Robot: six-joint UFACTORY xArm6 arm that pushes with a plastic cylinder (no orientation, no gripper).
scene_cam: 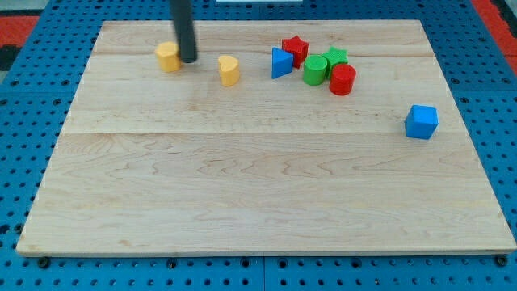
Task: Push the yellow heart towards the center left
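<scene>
The yellow heart (229, 69) sits near the view's top, left of the middle. A second yellow block (168, 56), shape like a hexagon, lies further left. My tip (188, 60) is down on the board just right of that yellow block, touching or nearly touching it, and about 50 px left of the yellow heart. The dark rod rises out of the view's top.
A cluster lies right of the heart: blue triangle (280, 62), red star (295, 48), green cylinder (315, 69), green star (335, 56), red cylinder (342, 79). A blue cube (421, 121) sits at the view's right. The wooden board (258, 186) ends on a blue pegboard.
</scene>
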